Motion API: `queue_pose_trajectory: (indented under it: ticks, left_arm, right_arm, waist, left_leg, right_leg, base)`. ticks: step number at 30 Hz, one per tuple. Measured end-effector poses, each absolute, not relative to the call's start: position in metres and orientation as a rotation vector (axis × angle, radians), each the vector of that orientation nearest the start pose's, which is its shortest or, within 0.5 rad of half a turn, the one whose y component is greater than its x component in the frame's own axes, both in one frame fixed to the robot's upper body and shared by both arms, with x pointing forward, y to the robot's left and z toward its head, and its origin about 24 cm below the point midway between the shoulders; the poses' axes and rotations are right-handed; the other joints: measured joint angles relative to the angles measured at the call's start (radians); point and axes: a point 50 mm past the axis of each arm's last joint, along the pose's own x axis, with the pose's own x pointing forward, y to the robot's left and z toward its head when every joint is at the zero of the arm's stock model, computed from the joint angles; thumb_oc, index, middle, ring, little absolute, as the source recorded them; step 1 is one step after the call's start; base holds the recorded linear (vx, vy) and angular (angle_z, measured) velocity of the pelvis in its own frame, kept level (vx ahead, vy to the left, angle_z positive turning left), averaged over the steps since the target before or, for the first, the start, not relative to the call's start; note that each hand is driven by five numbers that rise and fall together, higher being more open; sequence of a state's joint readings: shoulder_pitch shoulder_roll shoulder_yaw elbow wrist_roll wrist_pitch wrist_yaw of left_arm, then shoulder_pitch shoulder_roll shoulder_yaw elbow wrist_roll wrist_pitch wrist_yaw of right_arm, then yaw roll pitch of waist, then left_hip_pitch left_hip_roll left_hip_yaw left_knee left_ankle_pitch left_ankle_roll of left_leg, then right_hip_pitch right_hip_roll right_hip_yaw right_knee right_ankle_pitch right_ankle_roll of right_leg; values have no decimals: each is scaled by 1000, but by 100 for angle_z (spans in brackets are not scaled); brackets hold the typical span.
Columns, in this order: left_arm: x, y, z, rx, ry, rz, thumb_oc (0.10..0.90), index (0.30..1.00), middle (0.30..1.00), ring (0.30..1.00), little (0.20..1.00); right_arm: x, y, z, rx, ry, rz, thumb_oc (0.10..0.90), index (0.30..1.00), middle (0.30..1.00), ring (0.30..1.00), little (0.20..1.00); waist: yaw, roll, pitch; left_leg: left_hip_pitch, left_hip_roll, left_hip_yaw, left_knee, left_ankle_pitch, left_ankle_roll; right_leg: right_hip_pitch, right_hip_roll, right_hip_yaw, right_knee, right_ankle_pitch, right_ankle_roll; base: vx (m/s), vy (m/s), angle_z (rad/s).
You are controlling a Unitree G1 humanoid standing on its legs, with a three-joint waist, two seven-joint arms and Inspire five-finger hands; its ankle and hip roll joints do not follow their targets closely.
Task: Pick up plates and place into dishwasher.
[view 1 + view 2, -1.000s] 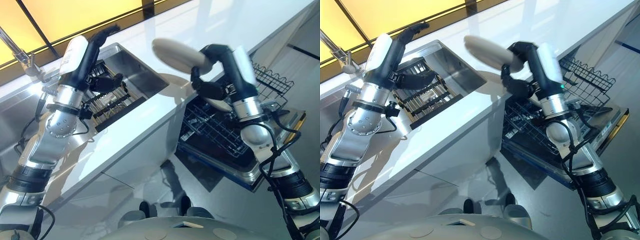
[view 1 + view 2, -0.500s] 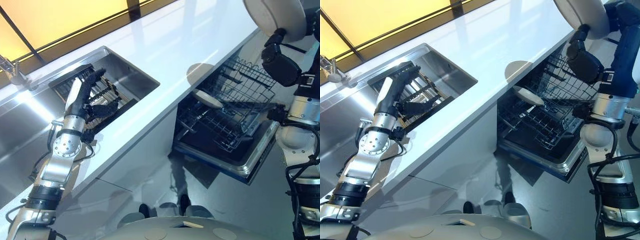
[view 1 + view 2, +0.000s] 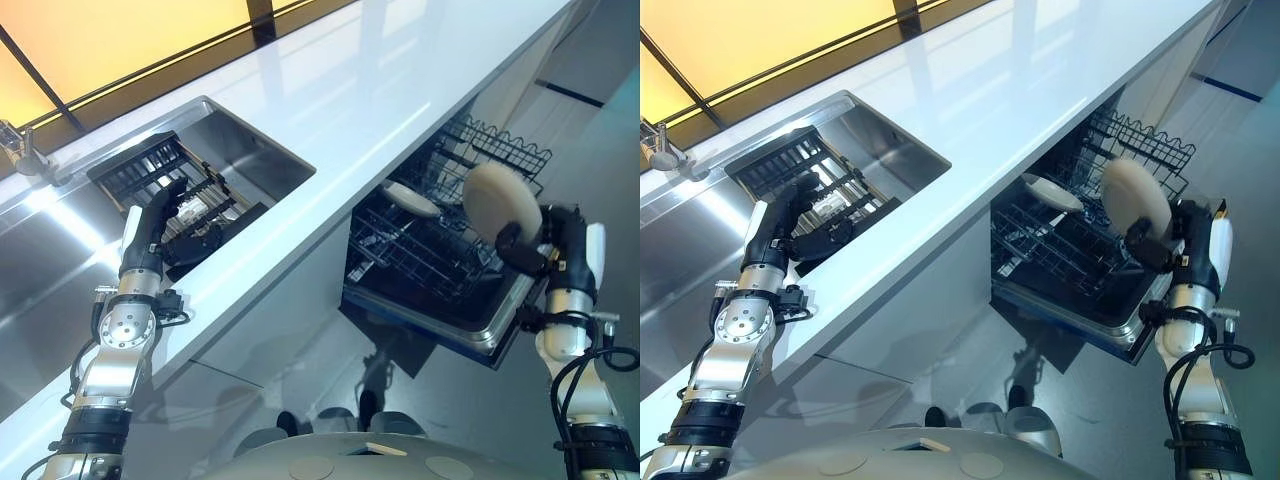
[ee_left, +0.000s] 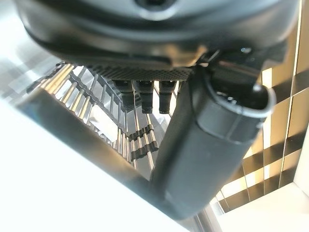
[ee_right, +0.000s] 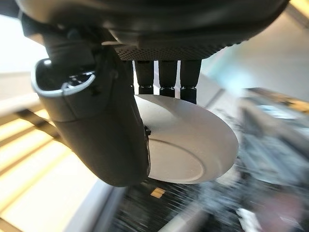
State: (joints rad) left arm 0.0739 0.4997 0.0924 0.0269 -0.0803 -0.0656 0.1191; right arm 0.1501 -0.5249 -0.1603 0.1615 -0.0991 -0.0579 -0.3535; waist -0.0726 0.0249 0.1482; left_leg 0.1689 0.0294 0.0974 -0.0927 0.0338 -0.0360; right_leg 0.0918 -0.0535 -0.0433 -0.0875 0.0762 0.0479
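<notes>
A round white plate (image 3: 500, 200) stands on edge in the air over the right side of the open dishwasher's wire rack (image 3: 420, 255). My right hand (image 3: 522, 250) is shut on it, thumb on one face and fingers on the other, as the right wrist view shows on the plate (image 5: 193, 145). A second white plate (image 3: 412, 199) lies tilted in the rack, towards the counter. My left hand (image 3: 148, 228) hovers with straight fingers over the black dish rack (image 3: 150, 170) in the sink and holds nothing.
The steel sink (image 3: 255, 150) is sunk into the long white counter (image 3: 380, 90), with a faucet (image 3: 15, 145) at the far left. The dishwasher door (image 3: 480, 335) hangs open below the rack, out into the grey floor space.
My right hand has carried the plate from above the counter, up and to the right, then down over the dishwasher rack. The left hand has sunk lower by the sink rack.
</notes>
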Motion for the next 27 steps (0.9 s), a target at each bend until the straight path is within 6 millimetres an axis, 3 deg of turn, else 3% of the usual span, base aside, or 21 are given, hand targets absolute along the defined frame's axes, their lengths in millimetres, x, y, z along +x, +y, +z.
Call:
queue_pose_trajectory:
  ticks: [8, 16, 27]
  left_arm:
    - [234, 274, 65, 428, -25, 213, 800, 900, 900, 900, 900]
    - [235, 284, 71, 478, -25, 219, 800, 900, 900, 900, 900]
    - [244, 295, 94, 533, -83, 238, 800, 900, 900, 900, 900]
  right_arm:
    - [202, -320, 19, -676, 228, -485, 100, 300, 300, 300, 200]
    - [222, -334, 13, -766, 320, -440, 100, 300, 300, 300, 200]
    - [250, -356, 28, -855, 419, -359, 100, 300, 300, 300, 200]
  waist:
    - [26, 0, -1]
    - [77, -3, 0]
    - [122, -6, 57]
  left_leg:
    - [-2, 1, -19, 1, 2, -2]
    - [-15, 1, -50, 4, 11, -2]
    - [-61, 3, -89, 4, 33, -8]
  right_leg:
    - [6, 0, -25, 0, 0, 0]
    - [8, -3, -54, -1, -1, 0]
    - [-18, -3, -99, -1, -1, 1]
  base:
    - [26, -74, 7]
    - [25, -67, 12]
    - [0, -65, 11]
